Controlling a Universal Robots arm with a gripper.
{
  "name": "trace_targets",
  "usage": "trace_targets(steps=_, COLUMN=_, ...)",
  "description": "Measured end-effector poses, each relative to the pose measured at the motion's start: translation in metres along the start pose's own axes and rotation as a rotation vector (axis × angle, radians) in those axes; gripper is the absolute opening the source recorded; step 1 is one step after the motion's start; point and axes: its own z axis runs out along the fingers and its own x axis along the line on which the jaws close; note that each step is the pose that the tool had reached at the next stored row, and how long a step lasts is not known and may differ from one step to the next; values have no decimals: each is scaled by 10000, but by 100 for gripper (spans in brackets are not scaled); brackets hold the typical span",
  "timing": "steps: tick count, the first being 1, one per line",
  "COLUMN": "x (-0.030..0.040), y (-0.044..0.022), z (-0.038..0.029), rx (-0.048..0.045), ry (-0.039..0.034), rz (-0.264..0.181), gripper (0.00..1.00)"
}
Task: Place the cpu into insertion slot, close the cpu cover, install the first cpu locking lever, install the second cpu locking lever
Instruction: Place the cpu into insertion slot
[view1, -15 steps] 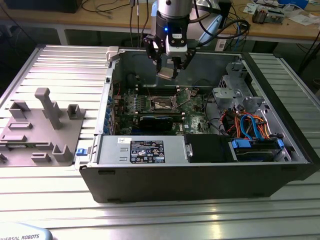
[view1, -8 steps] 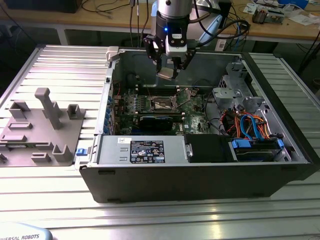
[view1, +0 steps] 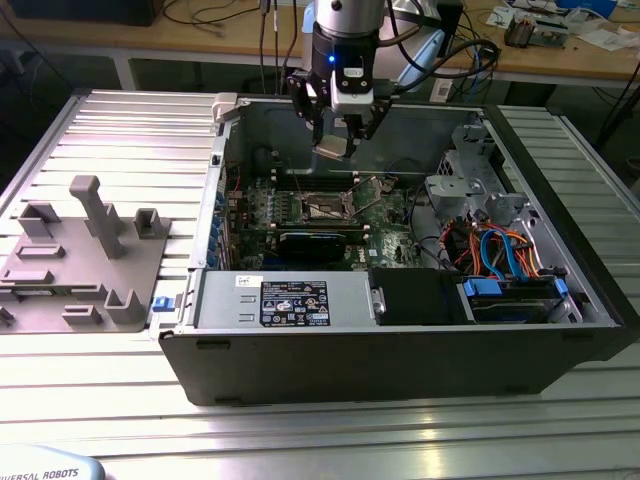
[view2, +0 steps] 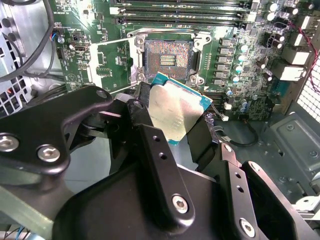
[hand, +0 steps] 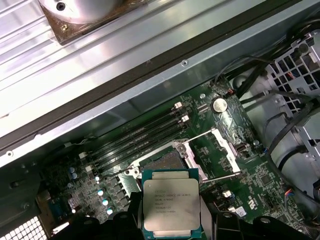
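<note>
Where the gripper (view1: 338, 140) hangs: over the open computer case (view1: 400, 370), above the green board (view2: 70, 22).
Claw state: clenched on the cpu (view2: 177, 112), gripping its opposite edges.
Cpu position: held off the board, near the insertion slot (view2: 167, 60), not seated.
Cpu cover (hand: 230, 150): swung open beside the slot.

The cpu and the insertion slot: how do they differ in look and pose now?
The small flat square cpu with the dull silver-grey metal top hangs above the green circuit board; the square silver-rimmed insertion slot sits fixed in that board. The cpu's top is pale metal; the insertion slot's centre is dark and empty. Both are square.
</note>
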Motion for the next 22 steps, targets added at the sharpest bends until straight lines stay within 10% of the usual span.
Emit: trace_targets(steps=22, x=0, y=-1, z=7, rx=1, ry=-15, rz=184, gripper=54)
